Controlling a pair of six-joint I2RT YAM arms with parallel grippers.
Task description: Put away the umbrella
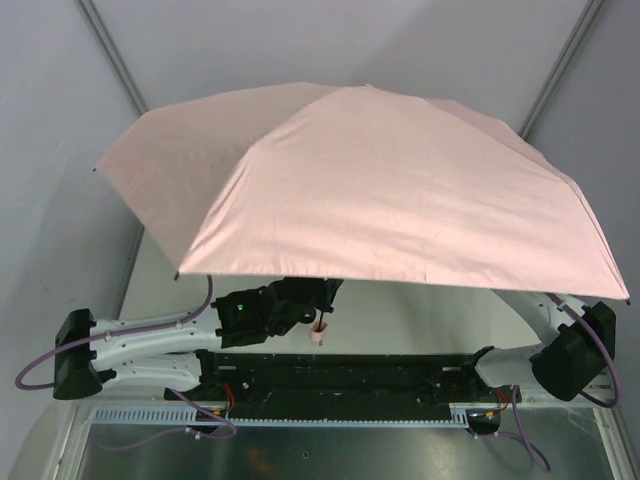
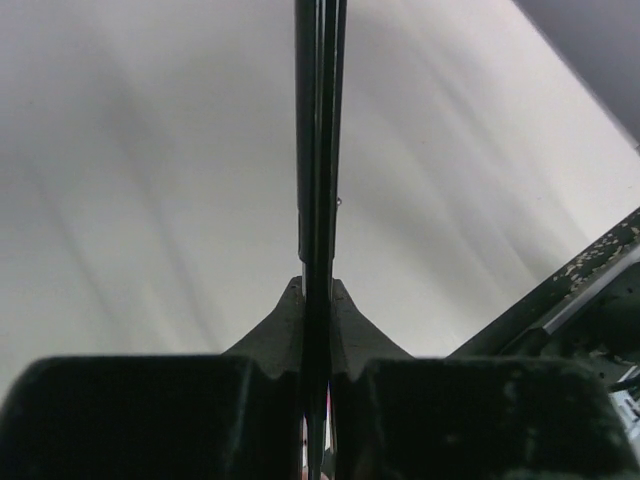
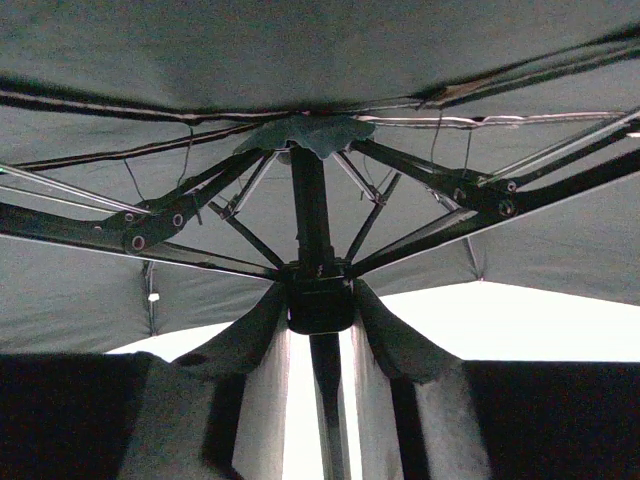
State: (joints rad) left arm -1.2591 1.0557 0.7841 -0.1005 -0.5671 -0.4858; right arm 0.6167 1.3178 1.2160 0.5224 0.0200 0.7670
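Note:
The pale pink umbrella (image 1: 400, 190) is fully open and covers the middle of the top view. Its small pink handle (image 1: 319, 335) hangs below the canopy edge. My left gripper (image 1: 318, 298) is shut on the thin black shaft (image 2: 320, 150) just above the handle, with both fingers (image 2: 350, 325) pressed on it. My right gripper (image 3: 320, 300) is under the canopy, hidden in the top view. Its fingertips (image 3: 380, 325) clamp the black runner (image 3: 320, 305) on the shaft, where the ribs (image 3: 150, 230) fan out.
The right arm (image 1: 560, 355) reaches up under the canopy's right edge. The left arm (image 1: 140, 345) stretches in from the left. The black base rail (image 1: 340, 375) runs between the arms. The white table (image 2: 150, 200) lies under the umbrella.

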